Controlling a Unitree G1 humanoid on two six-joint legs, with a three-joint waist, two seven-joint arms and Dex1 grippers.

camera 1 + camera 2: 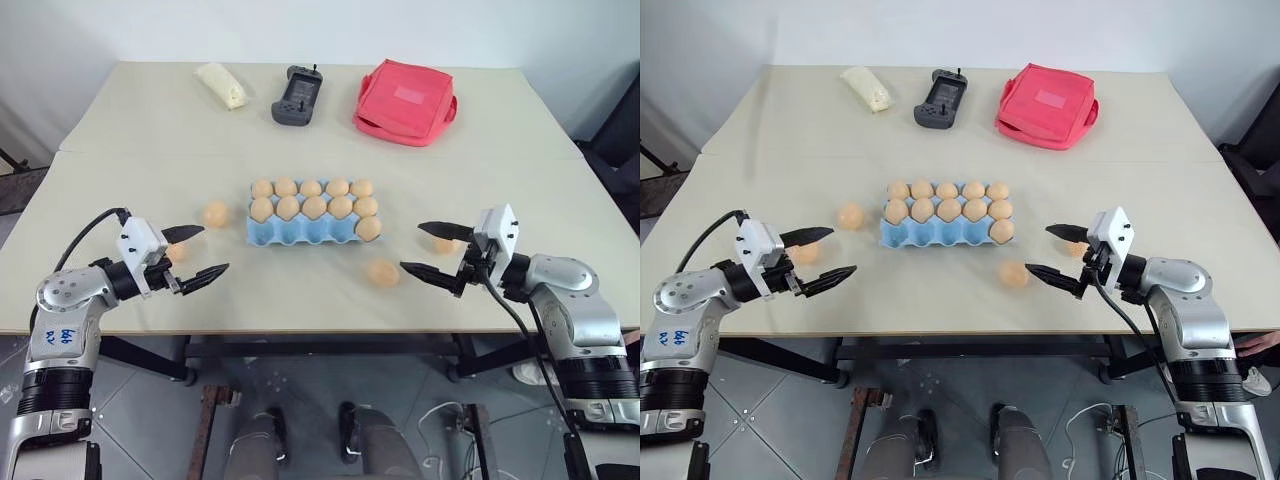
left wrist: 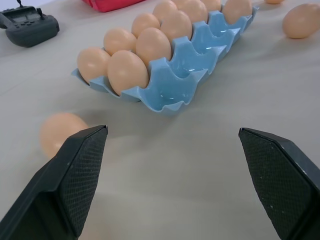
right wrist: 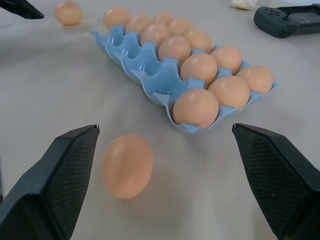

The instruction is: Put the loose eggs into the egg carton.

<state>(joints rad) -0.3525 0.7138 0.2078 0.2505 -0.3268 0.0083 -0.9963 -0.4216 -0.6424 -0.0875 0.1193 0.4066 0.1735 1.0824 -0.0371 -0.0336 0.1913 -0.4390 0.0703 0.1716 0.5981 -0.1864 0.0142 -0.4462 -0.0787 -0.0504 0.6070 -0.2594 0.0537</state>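
The light blue egg carton [image 1: 290, 234] lies mid-table; its two far rows are full of tan eggs and one egg [image 1: 368, 229] sits at the right end of the near row. Loose eggs lie on the table: one [image 1: 215, 213] left of the carton, one [image 1: 177, 250] partly behind my left gripper, one [image 1: 381, 271] in front of the carton's right corner, one [image 1: 445, 245] behind my right gripper. My left gripper [image 1: 215, 248] hovers open left of the carton. On the carton's other side my right gripper [image 1: 410, 246] is open, the near egg [image 3: 127, 165] between its fingers' line and the carton [image 3: 131, 59].
A red pouch [image 1: 405, 100], a dark handheld remote [image 1: 296, 97] and a pale packet [image 1: 221, 85] lie along the far side of the table. The near table edge [image 1: 300, 327] runs just below both grippers.
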